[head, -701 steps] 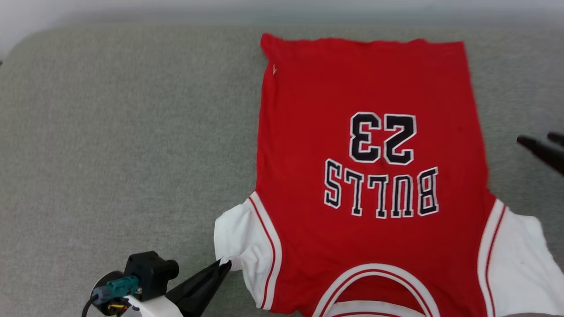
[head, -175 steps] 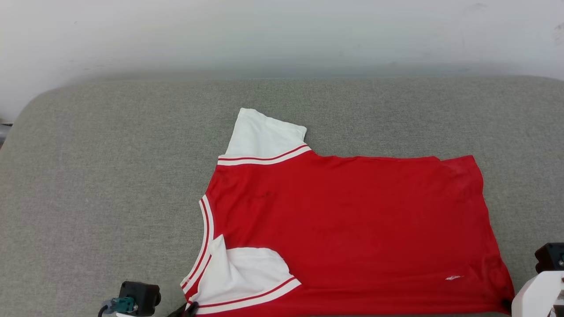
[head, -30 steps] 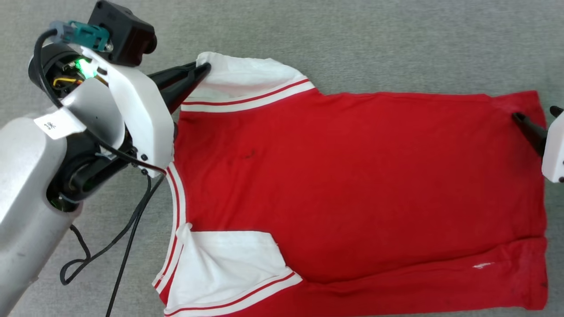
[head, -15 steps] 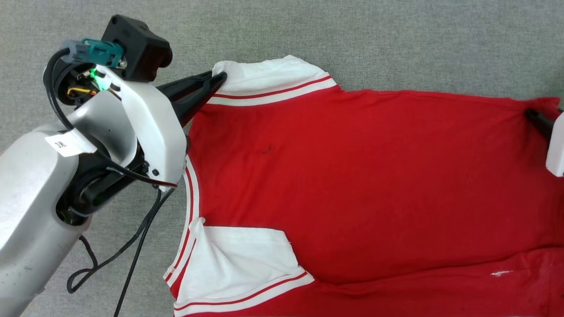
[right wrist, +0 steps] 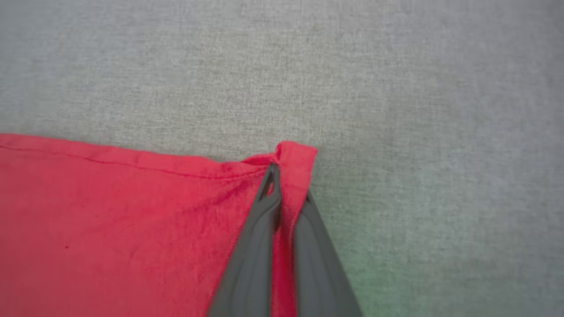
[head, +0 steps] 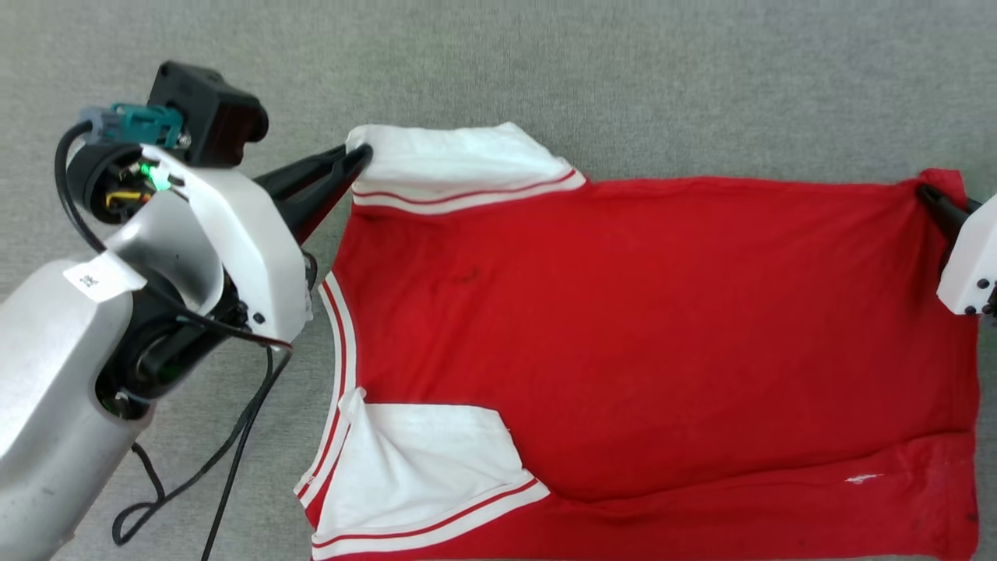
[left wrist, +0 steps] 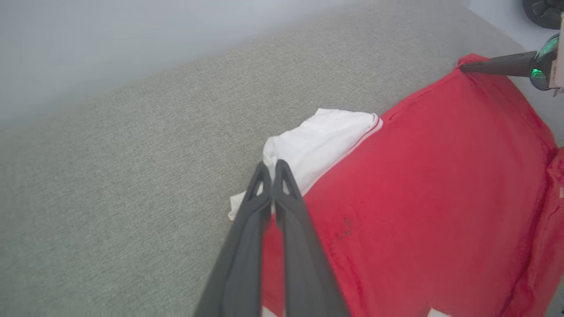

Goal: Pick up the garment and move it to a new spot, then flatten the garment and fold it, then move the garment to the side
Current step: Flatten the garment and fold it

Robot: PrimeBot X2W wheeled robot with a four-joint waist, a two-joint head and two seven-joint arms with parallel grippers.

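Note:
The garment (head: 639,335) lies spread on the grey cushion, red body to the right, white sleeves at the left, plain side up. My left gripper (head: 360,158) is shut on the far white sleeve (head: 452,167); the left wrist view shows its fingers (left wrist: 271,169) closed on the sleeve's edge (left wrist: 317,141). My right gripper (head: 928,195) is shut on the garment's far right hem corner (right wrist: 295,156), and the right wrist view shows red cloth pinched between its fingers (right wrist: 282,176). A second white sleeve (head: 420,460) lies folded onto the red near the front left.
The grey fabric cushion (head: 623,70) stretches beyond the garment's far edge and to its left. My left arm's black cable (head: 226,467) hangs over the cushion by the collar. A pale wall (left wrist: 110,48) rises behind the cushion.
My right gripper has closed on the garment's far right hem corner; a second ago its fingers stood apart there. The left gripper keeps its hold on the sleeve. The head view shifted slightly.

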